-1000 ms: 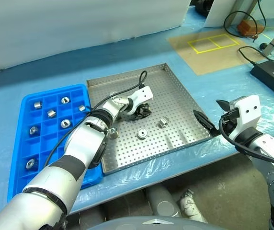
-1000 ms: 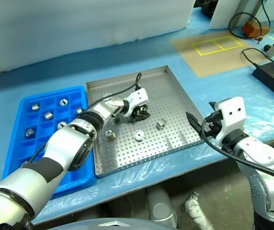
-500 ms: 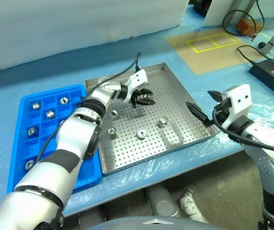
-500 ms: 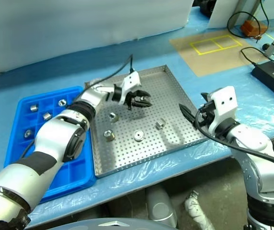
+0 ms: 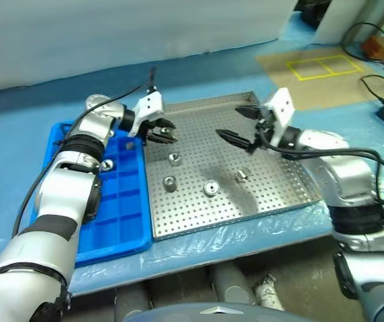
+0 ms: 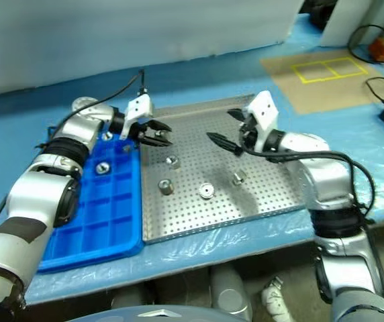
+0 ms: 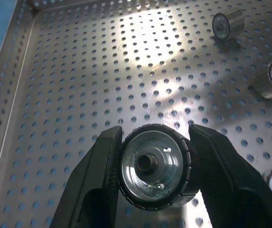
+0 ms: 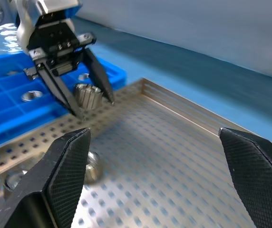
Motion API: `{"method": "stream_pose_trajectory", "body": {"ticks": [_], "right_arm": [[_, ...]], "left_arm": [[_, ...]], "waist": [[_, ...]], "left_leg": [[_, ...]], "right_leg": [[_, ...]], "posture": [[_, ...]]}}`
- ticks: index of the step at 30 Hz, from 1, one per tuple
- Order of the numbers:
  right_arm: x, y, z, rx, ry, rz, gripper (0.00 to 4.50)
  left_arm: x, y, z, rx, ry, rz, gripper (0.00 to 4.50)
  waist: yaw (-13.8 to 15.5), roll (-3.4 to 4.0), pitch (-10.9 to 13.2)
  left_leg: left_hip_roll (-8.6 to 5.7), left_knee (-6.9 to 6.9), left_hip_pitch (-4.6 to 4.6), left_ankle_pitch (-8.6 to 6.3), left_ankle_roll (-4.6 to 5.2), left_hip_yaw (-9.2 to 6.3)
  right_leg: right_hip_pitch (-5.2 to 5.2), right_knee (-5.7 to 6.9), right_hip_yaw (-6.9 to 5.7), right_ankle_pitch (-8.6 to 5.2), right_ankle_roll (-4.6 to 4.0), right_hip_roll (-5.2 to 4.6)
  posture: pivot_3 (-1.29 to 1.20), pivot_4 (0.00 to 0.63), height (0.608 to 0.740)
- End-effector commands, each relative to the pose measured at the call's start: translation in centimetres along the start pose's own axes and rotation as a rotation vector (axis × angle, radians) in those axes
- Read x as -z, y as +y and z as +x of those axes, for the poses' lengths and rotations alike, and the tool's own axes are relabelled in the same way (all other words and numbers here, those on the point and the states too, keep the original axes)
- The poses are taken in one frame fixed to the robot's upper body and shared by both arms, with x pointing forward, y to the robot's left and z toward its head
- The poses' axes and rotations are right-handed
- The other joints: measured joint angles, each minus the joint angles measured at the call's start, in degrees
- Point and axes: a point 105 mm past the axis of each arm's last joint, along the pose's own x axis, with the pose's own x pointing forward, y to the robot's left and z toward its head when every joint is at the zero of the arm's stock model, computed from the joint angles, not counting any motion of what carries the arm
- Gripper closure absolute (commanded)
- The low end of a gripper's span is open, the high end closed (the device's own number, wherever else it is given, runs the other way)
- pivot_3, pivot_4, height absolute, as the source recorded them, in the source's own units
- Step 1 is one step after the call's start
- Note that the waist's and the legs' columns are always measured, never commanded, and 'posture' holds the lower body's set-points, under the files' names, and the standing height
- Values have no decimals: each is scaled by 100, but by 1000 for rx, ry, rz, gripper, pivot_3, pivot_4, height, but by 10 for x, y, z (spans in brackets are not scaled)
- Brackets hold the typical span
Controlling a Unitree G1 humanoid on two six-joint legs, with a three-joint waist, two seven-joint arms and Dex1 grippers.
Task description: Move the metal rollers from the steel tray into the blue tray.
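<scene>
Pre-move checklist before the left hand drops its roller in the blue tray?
1. Left hand shut on a roller: ok.
2. Roller lifted off the steel tray floor: ok.
3. Roller over the blue tray: not ok, it hangs near the steel tray's left rim.
4. Free compartments in the blue tray: ok.
5. Right hand open and apart from the left: ok.
6. Rollers left in the steel tray: four, e.g..

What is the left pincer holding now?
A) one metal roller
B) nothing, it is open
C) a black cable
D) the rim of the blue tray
A: in the left wrist view the left pincer has its two black fingers pressed on either side of a metal roller, above the steel tray.
</scene>
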Motion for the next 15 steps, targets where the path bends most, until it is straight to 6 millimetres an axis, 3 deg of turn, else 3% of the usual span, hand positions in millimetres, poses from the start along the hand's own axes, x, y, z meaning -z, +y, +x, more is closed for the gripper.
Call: {"method": "stream_pose_trajectory", "body": {"ticks": [1,9,15], "right_arm": [[-30,13,27,-152,-108,-49,62],[-37,38,70,-377,-153,-61,62],[-44,58,92,-510,-182,-67,62]], "left_arm": [[-11,-1,-37,-76,-40,28,2613],[2,-31,-87,-235,30,-46,2613],[5,-55,-105,-326,38,-116,2613]], "waist": [[227,3,2],[1226,-4,5],[1526,-4,6]], "left_leg": [[9,-4,5,2,-4,7],[39,-35,-14,36,-65,7],[52,-35,-42,47,-129,-42]], "right_leg": [[-7,7,7,0,-2,1],[-66,107,-19,-64,-107,12],[-73,117,-99,-64,-107,17]], "posture": [[-95,150,740],[158,150,740],[282,150,740]]}}
